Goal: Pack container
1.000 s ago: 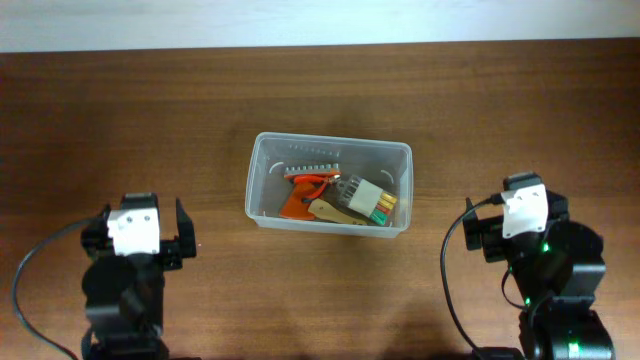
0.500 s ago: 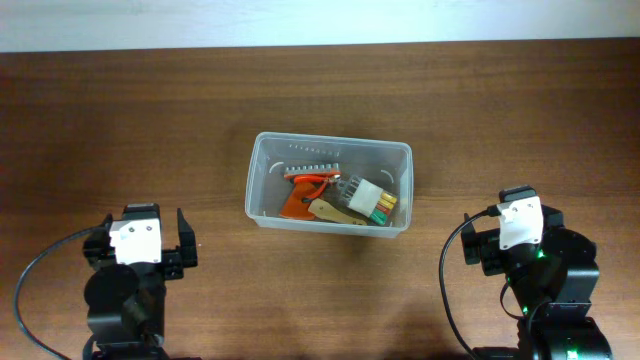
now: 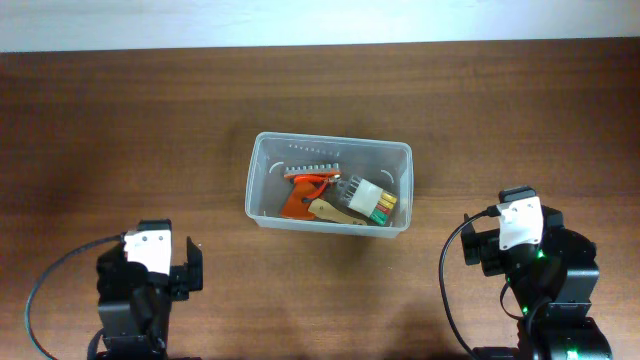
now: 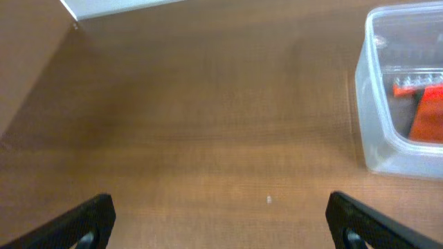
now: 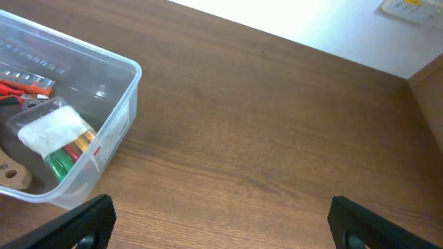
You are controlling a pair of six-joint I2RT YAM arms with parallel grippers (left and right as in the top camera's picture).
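Note:
The clear plastic container (image 3: 262, 172) stands mid-table and holds an orange tool (image 3: 300, 195), a row of metal bits (image 3: 312, 160) and a pack of coloured screwdrivers (image 3: 368, 198). It also shows in the left wrist view (image 4: 365, 97) and the right wrist view (image 5: 123, 111). My left gripper (image 4: 221, 225) is open and empty over bare table, left and in front of the container. My right gripper (image 5: 221, 225) is open and empty over bare table, right and in front of it.
A white wall strip (image 3: 320, 20) runs along the table's far edge. A small white speck (image 4: 269, 200) lies on the wood between the left fingers. A wooden panel (image 5: 429, 76) rises at the right.
My left arm has drawn back toward the table's near edge. The right arm drew back slightly at first, then stayed still. The container and its contents have not moved.

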